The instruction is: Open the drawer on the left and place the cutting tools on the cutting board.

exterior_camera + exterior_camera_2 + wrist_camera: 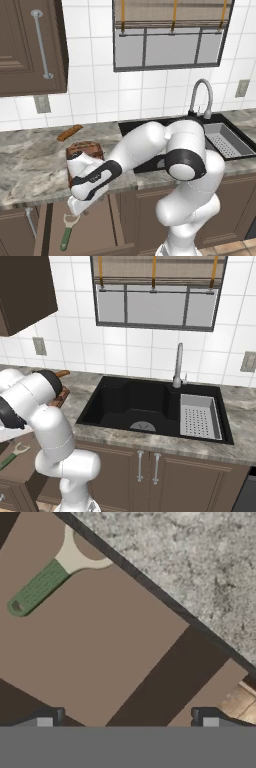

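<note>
1. We have the gripper (127, 724) spread wide and empty, poised above the open drawer (100, 662), both dark fingertips (45, 721) peeking up at the bottom of the hand view.
2. The drawer is already out, so we judge the opening step done and the pick-up now in hand.
3. There's the peeler (47, 579) lying flat on the drawer floor, green handle and white head, well off to one side of the gripper rather than between the jaws.
4. From the left base view the peeler (68, 232) sits low in the drawer (95, 225), just below the hand.
5. Next move, as we read it: shift over the green handle, line the jaws across it, drop down and close.
6. The board (85, 150) rests on the counter (30, 165) right behind the hand, with the bread stick (69, 132) further back.
7. Hard to make out: the arm covers most of the board, so its free space is unclear.
8. We can't pick out the second, pale bladed tool; the hand may be hiding it.
9. In the right base view the peeler (11, 454) is cut off at the frame edge.
</note>
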{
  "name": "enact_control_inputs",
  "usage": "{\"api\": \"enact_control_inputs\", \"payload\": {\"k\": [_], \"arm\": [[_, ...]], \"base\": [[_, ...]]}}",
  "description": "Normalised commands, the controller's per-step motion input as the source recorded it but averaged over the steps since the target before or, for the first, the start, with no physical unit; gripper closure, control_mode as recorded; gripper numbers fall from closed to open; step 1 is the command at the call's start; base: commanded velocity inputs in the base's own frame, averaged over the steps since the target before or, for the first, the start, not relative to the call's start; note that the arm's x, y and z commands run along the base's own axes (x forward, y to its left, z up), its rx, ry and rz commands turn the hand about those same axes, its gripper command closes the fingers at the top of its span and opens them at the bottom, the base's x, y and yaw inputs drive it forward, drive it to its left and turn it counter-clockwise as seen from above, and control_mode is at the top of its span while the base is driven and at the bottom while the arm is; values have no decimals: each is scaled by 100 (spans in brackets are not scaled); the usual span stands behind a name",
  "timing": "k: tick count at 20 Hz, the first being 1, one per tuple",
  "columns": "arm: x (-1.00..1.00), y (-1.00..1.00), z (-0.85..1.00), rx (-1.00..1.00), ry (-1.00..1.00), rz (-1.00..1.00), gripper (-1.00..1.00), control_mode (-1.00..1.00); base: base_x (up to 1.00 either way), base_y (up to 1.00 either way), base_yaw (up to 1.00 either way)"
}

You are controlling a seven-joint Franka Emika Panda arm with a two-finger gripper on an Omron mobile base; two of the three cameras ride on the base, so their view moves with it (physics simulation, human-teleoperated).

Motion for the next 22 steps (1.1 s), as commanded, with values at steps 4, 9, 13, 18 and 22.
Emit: {"api": "enact_control_inputs", "payload": {"k": [4,9,13,18,22], "arm": [[-2,0,-16,0,-7,-21,-100,-100],[-6,0,-15,0,-8,-21,-100,-100],[-5,0,-6,0,-6,-21,-100,-100],[-1,3,0,1,-3,-19,-100,-100],[-3,5,0,0,-3,-18,-100,-100]], "base": [[0,0,0],[0,0,0],[0,0,0],[0,0,0],[0,0,0]]}}
